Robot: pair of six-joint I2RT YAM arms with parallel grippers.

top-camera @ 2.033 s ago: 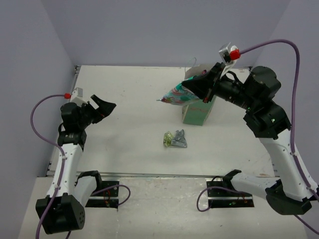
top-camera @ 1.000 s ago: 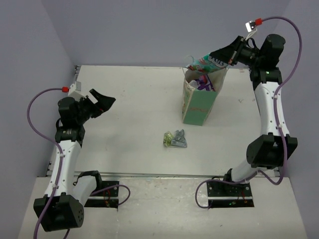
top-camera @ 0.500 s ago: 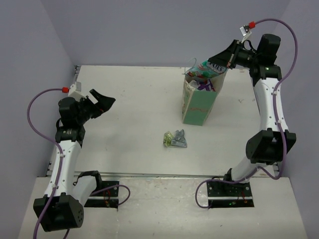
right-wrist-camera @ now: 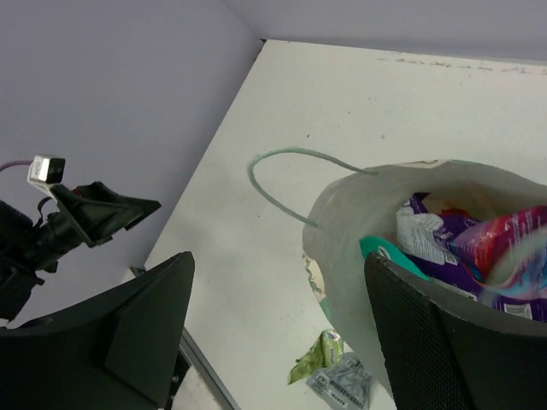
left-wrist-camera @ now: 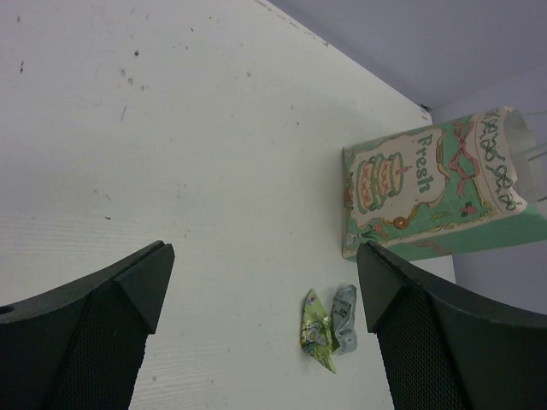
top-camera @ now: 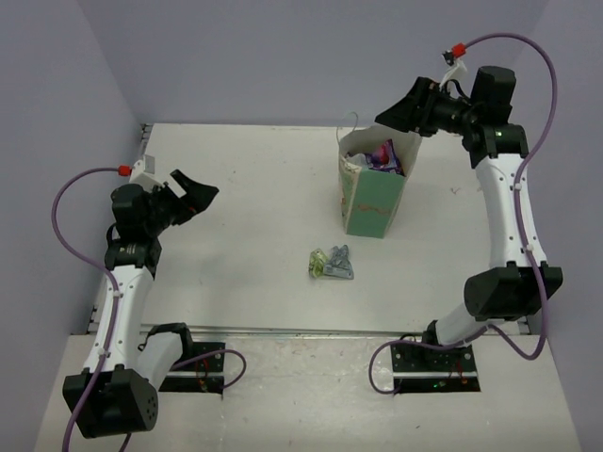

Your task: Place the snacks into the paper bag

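Your left arm (top-camera: pixel 118 301) and right arm (top-camera: pixel 510 209): white links, black joints, purple cables (top-camera: pixel 59 212) with red ends, black mesh-textured fingers (left-wrist-camera: pixel 81 342).

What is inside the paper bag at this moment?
Inside the paper bag, purple packets and a blurred pink-red packet show, with a teal edge beside them. Whatever lies below them is covered; the bottom cannot be seen.

I see my right gripper (top-camera: pixel 396 114) high over the table's far edge, jaws apart, my left gripper (top-camera: pixel 197 193) agape by the left edge.
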